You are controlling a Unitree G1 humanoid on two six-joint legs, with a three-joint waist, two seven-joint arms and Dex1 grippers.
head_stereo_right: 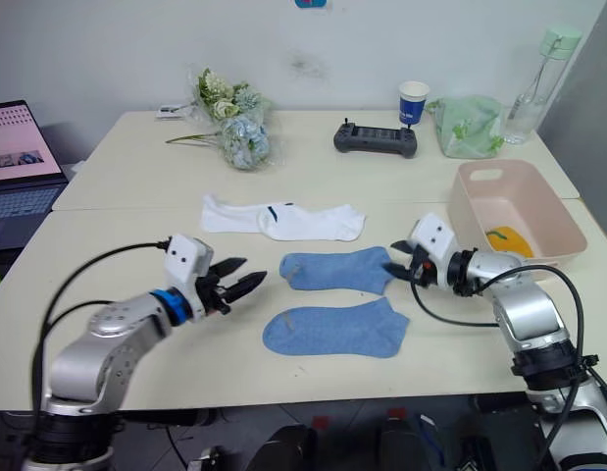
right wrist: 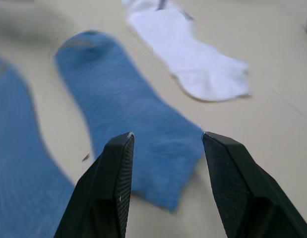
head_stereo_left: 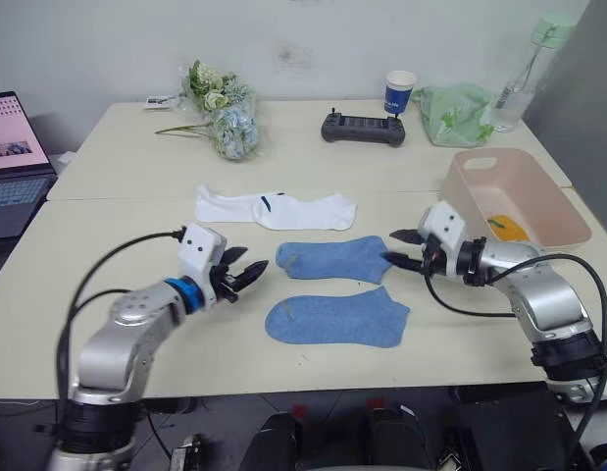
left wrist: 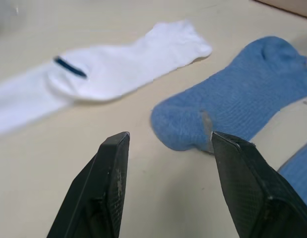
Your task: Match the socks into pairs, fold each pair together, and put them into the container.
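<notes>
Two light blue socks lie mid-table: the farther one (head_stereo_left: pixel 332 259) and the nearer one (head_stereo_left: pixel 337 319). Behind them, two white socks (head_stereo_left: pixel 274 208) overlap end to end, one with a dark cuff mark. My left gripper (head_stereo_left: pixel 252 263) is open, a short way left of the farther blue sock's toe (left wrist: pixel 183 129) and not touching it. The right gripper (head_stereo_left: pixel 396 247) is open at that sock's other end, its fingers either side of the cuff (right wrist: pixel 163 168). The pink container (head_stereo_left: pixel 524 182) stands at the right with a mustard-yellow sock (head_stereo_left: pixel 506 228) inside.
Along the table's far side are a flower bunch (head_stereo_left: pixel 223 108), a black controller (head_stereo_left: pixel 363 128), a blue-and-white paper cup (head_stereo_left: pixel 400 91), a pale green cloth bag (head_stereo_left: pixel 458 113) and a bottle (head_stereo_left: pixel 529 69). A laptop (head_stereo_left: pixel 14 167) sits at the far left.
</notes>
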